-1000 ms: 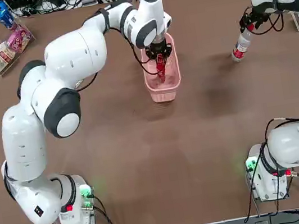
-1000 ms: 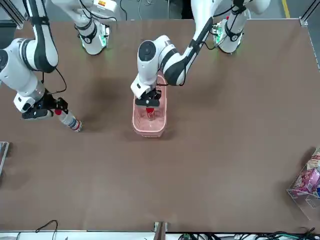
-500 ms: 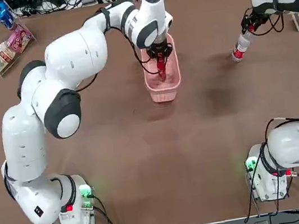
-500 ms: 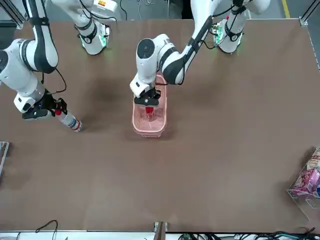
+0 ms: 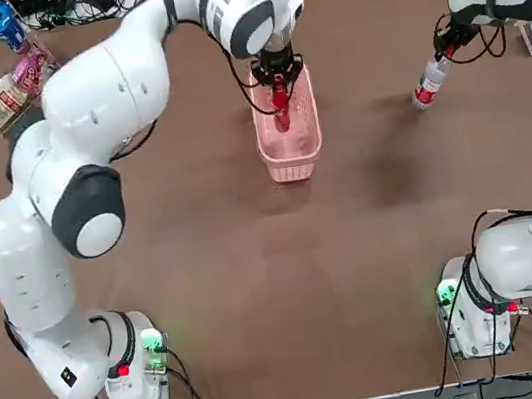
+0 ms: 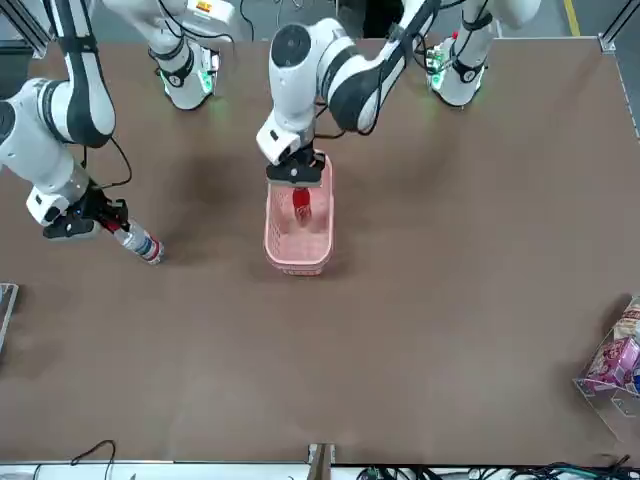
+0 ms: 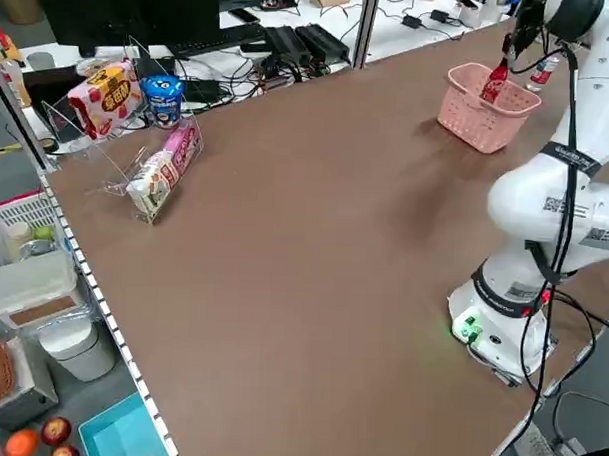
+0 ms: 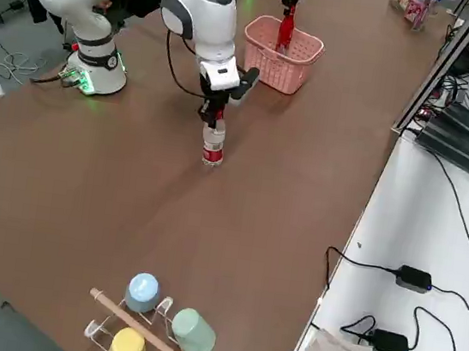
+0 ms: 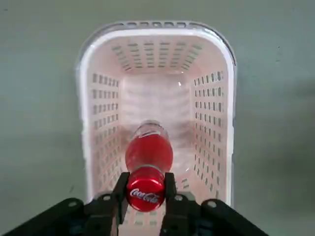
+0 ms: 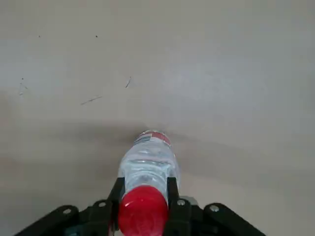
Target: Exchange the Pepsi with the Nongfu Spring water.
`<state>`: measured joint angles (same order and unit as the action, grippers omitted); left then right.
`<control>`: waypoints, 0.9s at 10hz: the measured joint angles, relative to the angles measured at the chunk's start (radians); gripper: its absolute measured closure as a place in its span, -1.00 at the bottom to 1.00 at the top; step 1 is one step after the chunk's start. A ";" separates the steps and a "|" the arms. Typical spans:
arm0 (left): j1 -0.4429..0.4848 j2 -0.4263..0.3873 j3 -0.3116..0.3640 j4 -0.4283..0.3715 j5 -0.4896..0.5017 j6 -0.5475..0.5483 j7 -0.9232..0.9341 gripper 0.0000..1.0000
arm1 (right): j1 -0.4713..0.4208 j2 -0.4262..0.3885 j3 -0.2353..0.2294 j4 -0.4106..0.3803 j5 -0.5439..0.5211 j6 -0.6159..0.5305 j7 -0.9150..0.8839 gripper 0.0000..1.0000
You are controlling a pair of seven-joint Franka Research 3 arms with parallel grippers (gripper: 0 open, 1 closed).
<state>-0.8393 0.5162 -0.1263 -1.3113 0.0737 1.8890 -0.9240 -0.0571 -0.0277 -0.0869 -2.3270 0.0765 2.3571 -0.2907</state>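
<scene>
Your left gripper [image 9: 145, 192] grasps the Coca-Cola [image 9: 148, 162] by its neck, hanging upright over the basket [image 9: 90, 93], while your right gripper [image 10: 144, 199] clenches the Nongfu Spring water [image 10: 148, 160], standing upright on the table [image 5: 256, 262] well apart.

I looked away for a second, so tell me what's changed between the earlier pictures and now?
The left claw, shut on the red Coca-Cola, has lifted it up from the bottom of the pink basket. The right claw has closed on the neck of the Nongfu Spring water. That bottle still stands on the table, and the basket has not moved.
</scene>
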 joint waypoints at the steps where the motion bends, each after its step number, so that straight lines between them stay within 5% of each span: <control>1: 0.007 -0.049 0.002 0.003 0.000 -0.039 -0.001 0.36 | -0.002 0.000 0.000 0.000 0.002 0.000 0.000 0.25; 6: 0.193 -0.219 0.012 -0.004 0.001 -0.265 0.100 0.36 | 0.001 0.001 0.006 0.010 0.007 -0.023 0.062 0.25; 9: 0.397 -0.257 0.009 -0.099 -0.037 -0.286 0.316 0.36 | 0.077 0.003 0.014 0.118 0.008 -0.183 0.206 0.25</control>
<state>-0.4426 0.2595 -0.1169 -1.4106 0.0365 1.6031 -0.6077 0.0194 -0.0246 -0.0728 -2.2087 0.0841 2.1738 -0.0851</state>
